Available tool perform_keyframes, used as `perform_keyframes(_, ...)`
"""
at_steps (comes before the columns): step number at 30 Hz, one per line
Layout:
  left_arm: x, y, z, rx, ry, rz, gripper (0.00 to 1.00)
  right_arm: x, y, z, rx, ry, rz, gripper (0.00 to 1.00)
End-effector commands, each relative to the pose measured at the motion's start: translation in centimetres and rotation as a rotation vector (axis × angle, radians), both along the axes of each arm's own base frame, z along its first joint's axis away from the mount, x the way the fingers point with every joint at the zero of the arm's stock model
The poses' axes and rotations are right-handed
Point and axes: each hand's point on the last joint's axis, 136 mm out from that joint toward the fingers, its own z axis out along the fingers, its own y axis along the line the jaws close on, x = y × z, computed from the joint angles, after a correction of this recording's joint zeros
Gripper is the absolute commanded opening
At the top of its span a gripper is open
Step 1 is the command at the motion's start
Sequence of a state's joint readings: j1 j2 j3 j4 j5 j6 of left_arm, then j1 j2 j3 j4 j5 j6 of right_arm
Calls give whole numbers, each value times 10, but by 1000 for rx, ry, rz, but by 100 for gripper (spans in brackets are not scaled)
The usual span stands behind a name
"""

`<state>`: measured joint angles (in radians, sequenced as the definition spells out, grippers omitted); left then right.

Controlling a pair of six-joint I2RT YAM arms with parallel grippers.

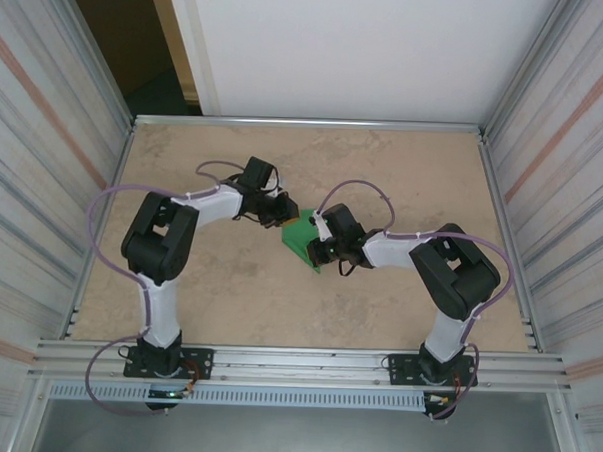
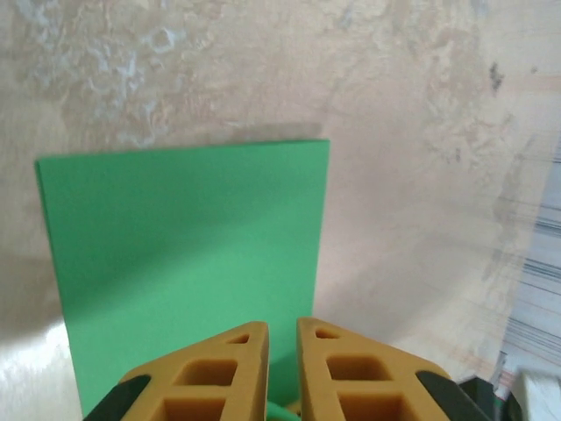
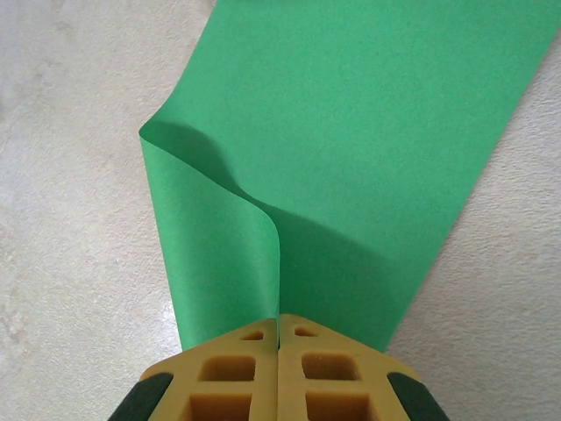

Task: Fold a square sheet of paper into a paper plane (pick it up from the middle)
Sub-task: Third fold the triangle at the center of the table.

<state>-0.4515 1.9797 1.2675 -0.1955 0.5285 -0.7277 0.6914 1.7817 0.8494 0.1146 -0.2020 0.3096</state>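
The square sheet of paper is bright green and lies mid-table between both arms. In the right wrist view the sheet runs away from the jaws, its left part curled up into a standing fold. My right gripper is shut on the near edge of that fold; from above, this gripper sits at the sheet's right side. My left gripper is at the sheet's far-left edge. In its wrist view the left gripper has a narrow gap between its jaws, with the flat sheet behind them and a sliver of green low in the gap.
The tan table top is ringed by a metal rail and ribbed side walls. A metal frame crosses the near edge by the arm bases.
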Motion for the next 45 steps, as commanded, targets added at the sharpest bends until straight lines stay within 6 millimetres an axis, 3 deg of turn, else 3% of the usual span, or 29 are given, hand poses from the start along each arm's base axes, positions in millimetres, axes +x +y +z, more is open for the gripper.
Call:
perform_keyframes(1,-5,5,-17,79,43,-47,16,-1,-2,1,0,39,-22,0)
perform_keyframes(8,-5,10,-35,145,87,-59,14,-1,-2,5,4,30,-25,0)
perform_keyframes(9,-10,13,-48,165,118,-64,14,0,-3,6,5,28,-27,0)
perform_keyframes(11,-13,17,-56,193,137,-71,13,2,-3,9,7,21,-32,0)
perform_keyframes(16,-17,24,-65,233,158,-84,12,3,-4,12,6,10,-38,0)
perform_keyframes(45,-20,16,-68,223,165,-115,11,6,-4,2,-13,35,-32,0)
